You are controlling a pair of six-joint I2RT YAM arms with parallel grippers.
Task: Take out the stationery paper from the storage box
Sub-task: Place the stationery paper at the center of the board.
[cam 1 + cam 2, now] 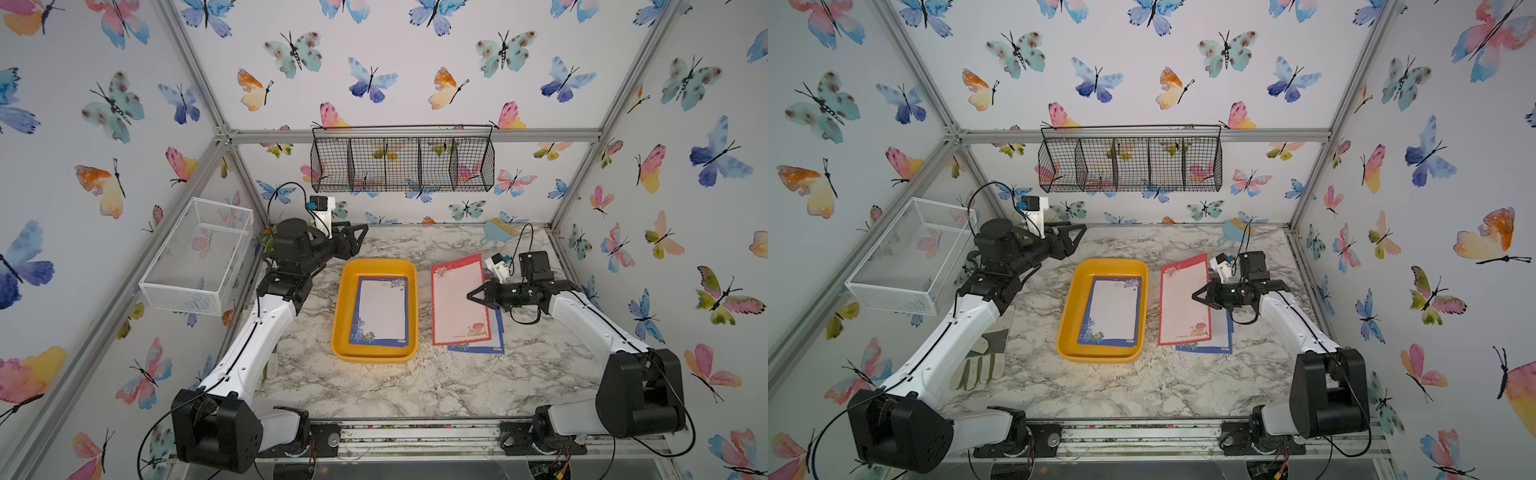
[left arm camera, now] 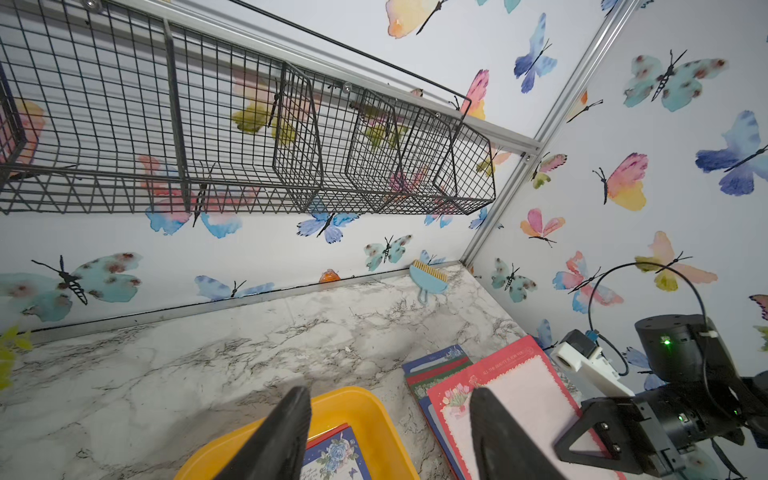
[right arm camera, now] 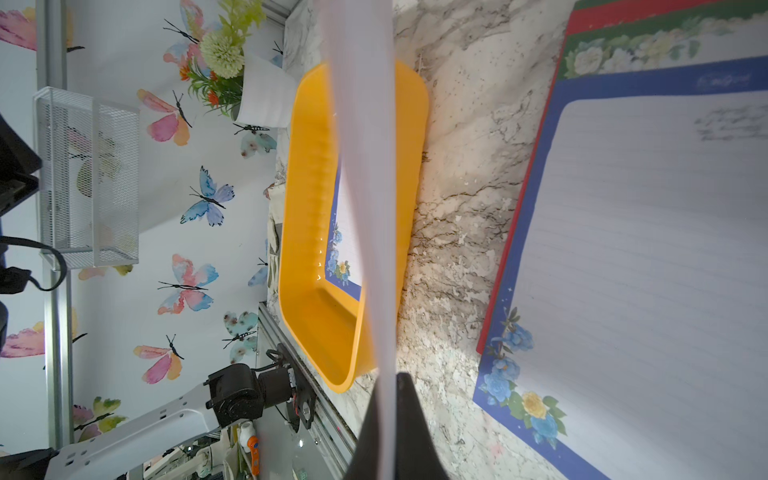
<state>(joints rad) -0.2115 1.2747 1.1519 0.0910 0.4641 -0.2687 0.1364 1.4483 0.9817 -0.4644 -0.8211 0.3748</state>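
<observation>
Pinching one long edge of a red-bordered sheet (image 1: 455, 307), the right fingers (image 3: 415, 436) are closed tight on the paper, which shows in the right wrist view as a pale strip seen edge-on running away from them. In both top views this sheet hangs over a pile (image 1: 496, 334) of sheets lying on the counter (image 1: 415, 386) at three o'clock from the yellow box (image 1: 343, 316). It looks slightly tilted, and whether its free edge rests on the pile I cannot tell. The left fingers (image 2: 282, 436) stand wide apart with nothing between them, hovering at about eleven o'clock from the box, clear of its rim. The step in hand looks like setting this sheet down outside the box. The next move calls for lowering it flat onto the pile and opening the fingers, then going back, since a blue-bordered sheet (image 1: 382, 309) lies flat in the box with a red edge showing beneath it in the left wrist view. The sheets look thin and limp, pale lined centres with printed flower borders, so picking the next one likely needs an edge lifted first.
</observation>
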